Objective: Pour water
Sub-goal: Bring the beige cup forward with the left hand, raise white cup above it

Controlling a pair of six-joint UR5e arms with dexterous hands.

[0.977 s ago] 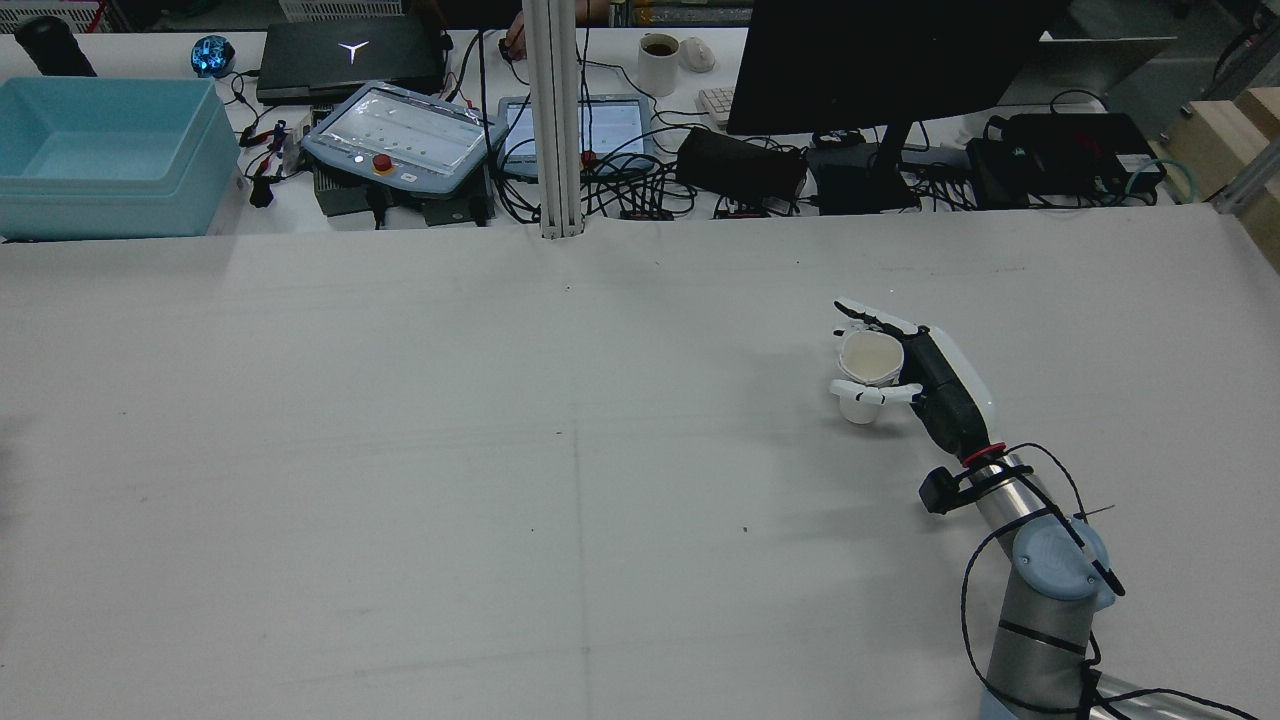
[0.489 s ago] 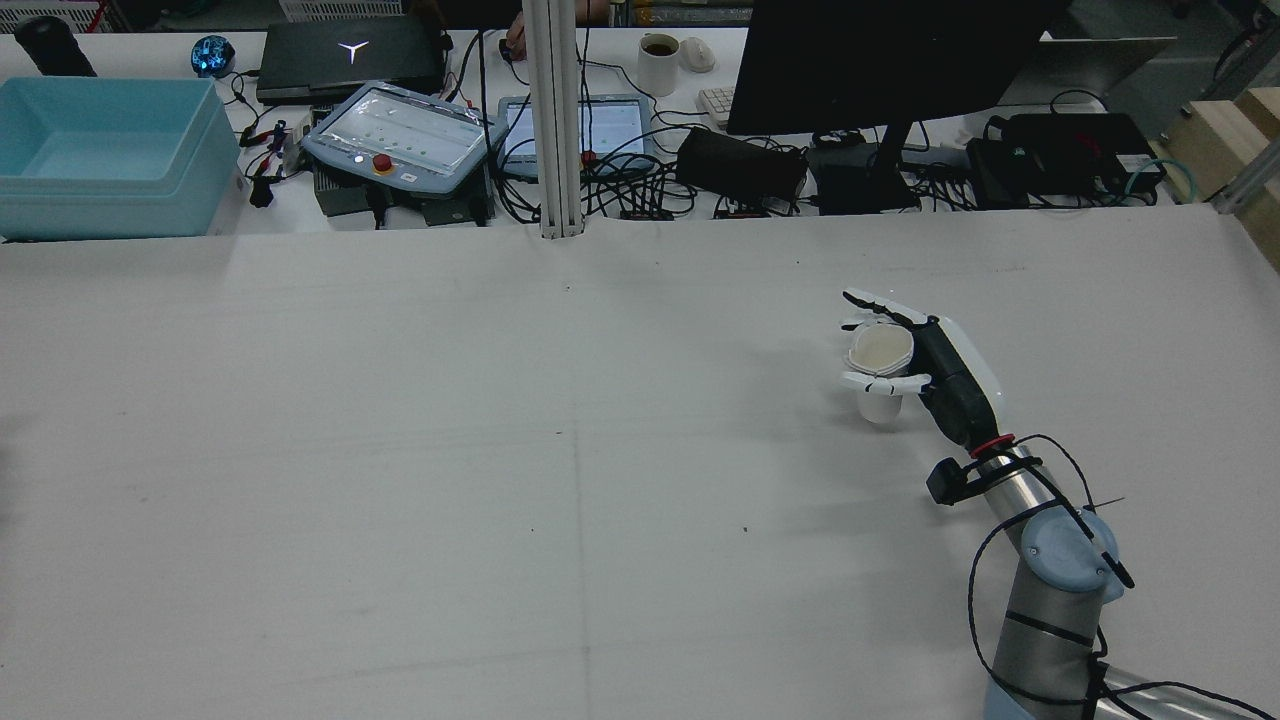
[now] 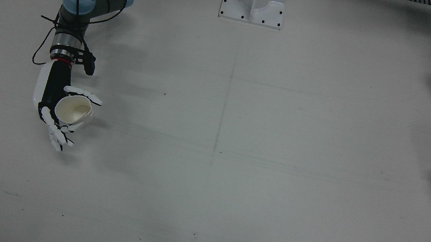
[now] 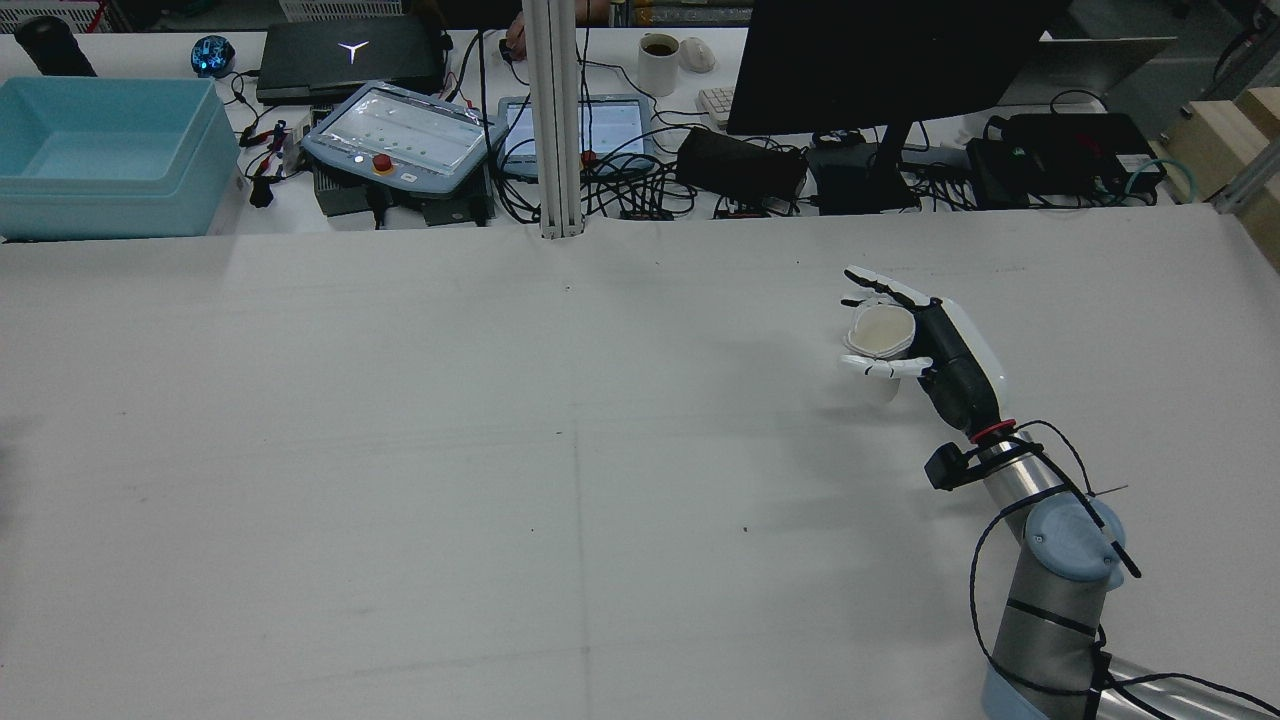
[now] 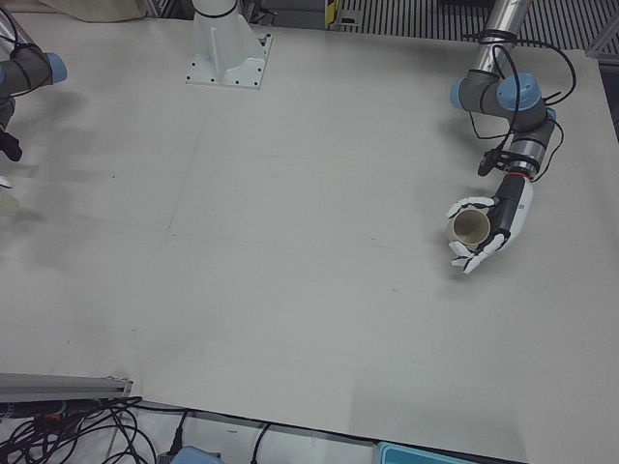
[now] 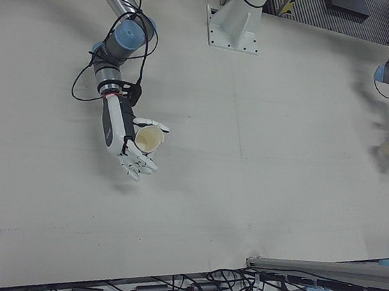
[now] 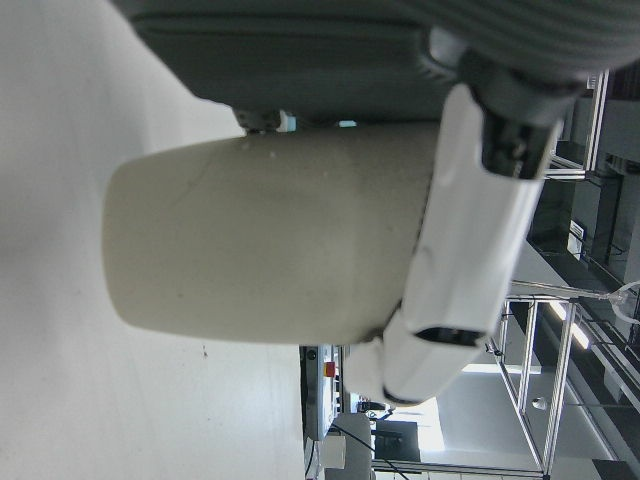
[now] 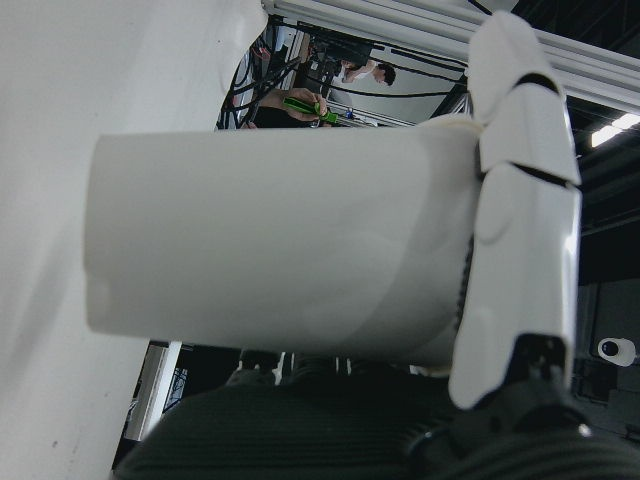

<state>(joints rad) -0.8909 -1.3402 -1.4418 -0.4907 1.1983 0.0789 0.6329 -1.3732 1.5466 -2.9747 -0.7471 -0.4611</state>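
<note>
A: Two cups logged, one per hand. Right hand [image 3: 59, 103] is wrapped around a white paper cup [image 3: 73, 110], fingers behind it and thumb across the front, cup upright with its mouth open to the front view.

B: Position relative to the white pedestal [image 3: 253, 5]?

A: Well away from it, out on the robot's right half of the tabletop [image 3: 235, 158]. In the rear view the cup hangs clear of the surface, with a shadow beneath it.

B: Left hand?

A: Left hand [image 5: 486, 230] is clasped on a tan cup [image 5: 470, 227], also upright, rim open to the left-front view. It sits far from the pedestal toward the robot's left edge of the tabletop. The left hand view shows a finger laid across the cup wall near the rim.

B: Contents?

A: Cannot tell for either cup; interiors look pale, and no liquid line can be made out.

B: Spacing between the cups?

A: Well apart, one on either side of the pedestal.
</note>
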